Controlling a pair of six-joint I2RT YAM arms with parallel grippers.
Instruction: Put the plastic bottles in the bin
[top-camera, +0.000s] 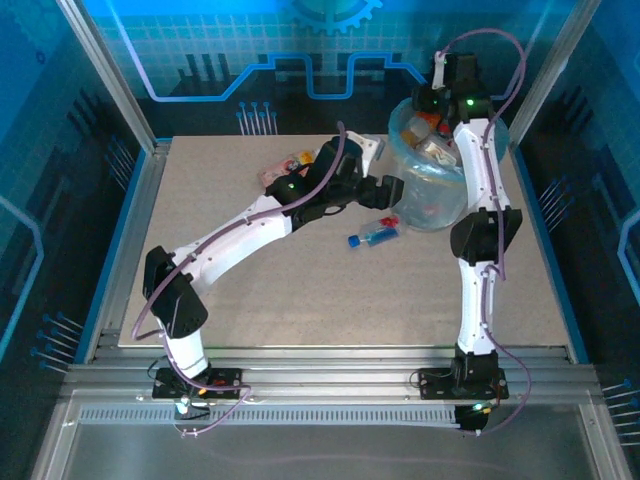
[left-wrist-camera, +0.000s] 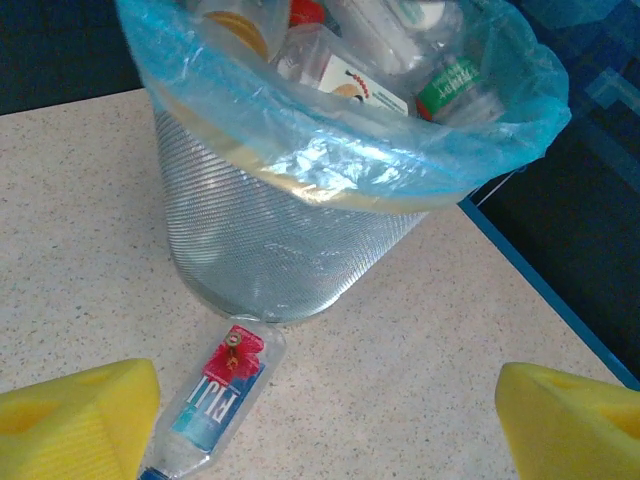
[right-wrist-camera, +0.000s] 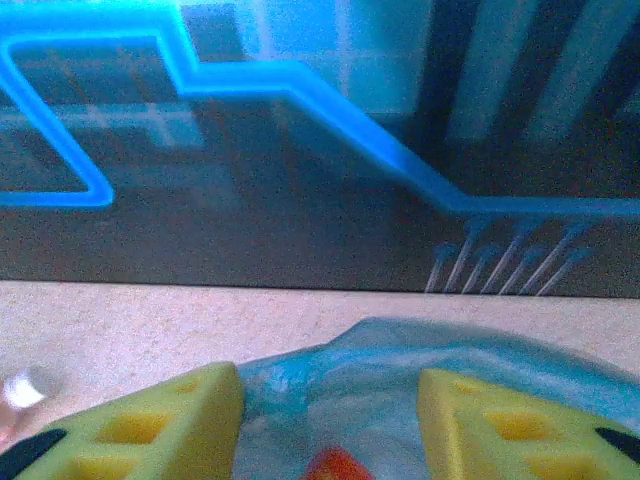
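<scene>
The left gripper (left-wrist-camera: 328, 425), fingers (left-wrist-camera: 70, 425) wide and empty, hovers near the labelled bottle (left-wrist-camera: 222, 395) lying on the desk (left-wrist-camera: 430, 340) against the bin (left-wrist-camera: 270, 250) foot, so it should centre over the body before closing; the right gripper (right-wrist-camera: 330, 425) hangs parted, empty, above the bin.

Bin (left-wrist-camera: 270, 250): see-through silver metal w/ fine mesh texture; liner bag (left-wrist-camera: 330, 165) thin glossy film, crinkled. Bottle (left-wrist-camera: 215, 395): clear glossy plastic, shiny printed label. Surface (left-wrist-camera: 430, 360) matt, speckled, fine-grained; left hand (left-wrist-camera: 322, 425) pads (left-wrist-camera: 70, 420) matt yellow foam; frame rails (top-camera: 320, 365) brushed metal; arm shells (top-camera: 240, 235) smooth white plastic.
</scene>
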